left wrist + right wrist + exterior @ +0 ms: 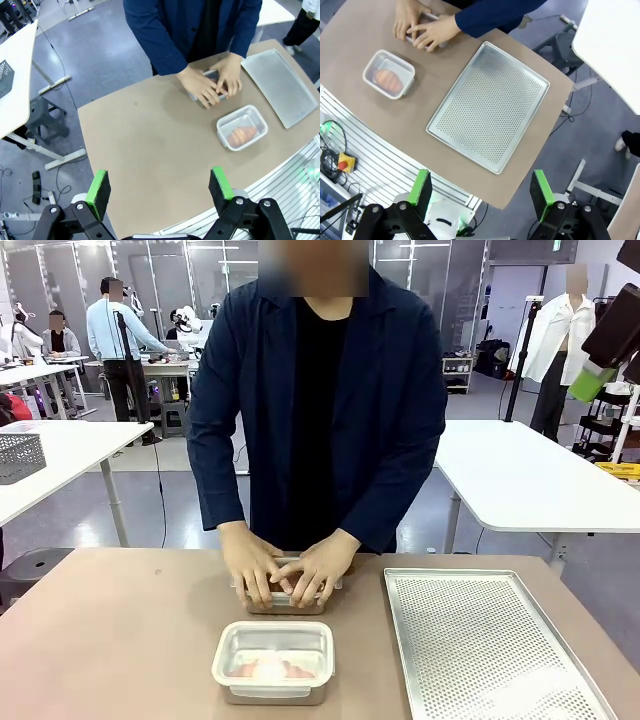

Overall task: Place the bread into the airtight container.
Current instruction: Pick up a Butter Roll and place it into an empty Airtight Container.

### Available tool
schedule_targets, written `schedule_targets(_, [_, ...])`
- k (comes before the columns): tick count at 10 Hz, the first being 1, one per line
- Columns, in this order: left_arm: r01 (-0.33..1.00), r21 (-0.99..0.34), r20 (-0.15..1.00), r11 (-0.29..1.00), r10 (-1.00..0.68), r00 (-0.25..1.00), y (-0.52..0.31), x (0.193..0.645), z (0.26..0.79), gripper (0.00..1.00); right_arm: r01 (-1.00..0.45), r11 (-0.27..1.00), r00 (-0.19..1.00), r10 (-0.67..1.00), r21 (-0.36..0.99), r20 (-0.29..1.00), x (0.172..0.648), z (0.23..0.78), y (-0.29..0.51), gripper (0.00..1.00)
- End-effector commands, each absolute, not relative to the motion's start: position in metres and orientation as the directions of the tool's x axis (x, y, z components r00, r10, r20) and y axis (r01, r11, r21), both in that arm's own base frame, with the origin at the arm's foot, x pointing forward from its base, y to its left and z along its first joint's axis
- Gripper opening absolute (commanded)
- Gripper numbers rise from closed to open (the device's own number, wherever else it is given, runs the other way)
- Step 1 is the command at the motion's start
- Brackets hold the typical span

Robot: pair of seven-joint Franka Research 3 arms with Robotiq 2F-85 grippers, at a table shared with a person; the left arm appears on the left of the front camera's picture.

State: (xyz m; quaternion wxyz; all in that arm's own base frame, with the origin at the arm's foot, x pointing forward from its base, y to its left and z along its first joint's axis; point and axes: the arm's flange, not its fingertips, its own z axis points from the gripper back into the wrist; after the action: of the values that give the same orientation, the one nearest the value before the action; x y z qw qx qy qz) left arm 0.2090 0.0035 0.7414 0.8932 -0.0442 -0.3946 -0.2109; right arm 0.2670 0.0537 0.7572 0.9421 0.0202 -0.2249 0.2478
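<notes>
From the front, the orange-brown bread roll already lies inside 1 clear lidded plastic container near the table's robot-side edge, while the person's 2 hands press on a second, partly hidden container beyond it; 1 perforated metal tray lies bare alongside. The left wrist view shows the left gripper spread wide, holding nothing, high above the table. The right wrist view shows the right gripper likewise wide and unladen. Placing looks done; sealing the second container probably remains.

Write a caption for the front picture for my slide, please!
A person's hands press on a far container while bread sits in the near lidded container.
</notes>
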Motion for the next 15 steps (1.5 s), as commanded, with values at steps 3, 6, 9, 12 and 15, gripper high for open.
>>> schedule_targets(3, [0.422,0.091,0.724,0.902,-0.351,0.594,0.0034,0.2098,0.7428,1.00,-0.470,0.879,0.775,0.454,-0.079,0.439,0.2690,0.7577,0.0544,0.98])
schedule_targets(6, [0.422,0.091,0.724,0.902,-0.351,0.594,0.0034,0.2098,0.7428,1.00,-0.470,0.879,0.775,0.454,-0.079,0.439,0.2690,0.7577,0.0544,0.98])
schedule_targets(9, [0.422,0.091,0.724,0.902,-0.351,0.594,0.0034,0.2098,0.7428,1.00,-0.470,0.879,0.775,0.454,-0.079,0.439,0.2690,0.7577,0.0544,0.98])
schedule_targets(12, [0.422,0.091,0.724,0.902,-0.351,0.594,0.0034,0.2098,0.7428,1.00,-0.470,0.879,0.775,0.454,-0.079,0.439,0.2690,0.7577,0.0544,0.98])
schedule_targets(15, [0.422,0.091,0.724,0.902,-0.351,0.594,0.0034,0.2098,0.7428,1.00,-0.470,0.879,0.775,0.454,-0.079,0.439,0.2690,0.7577,0.0544,0.98])
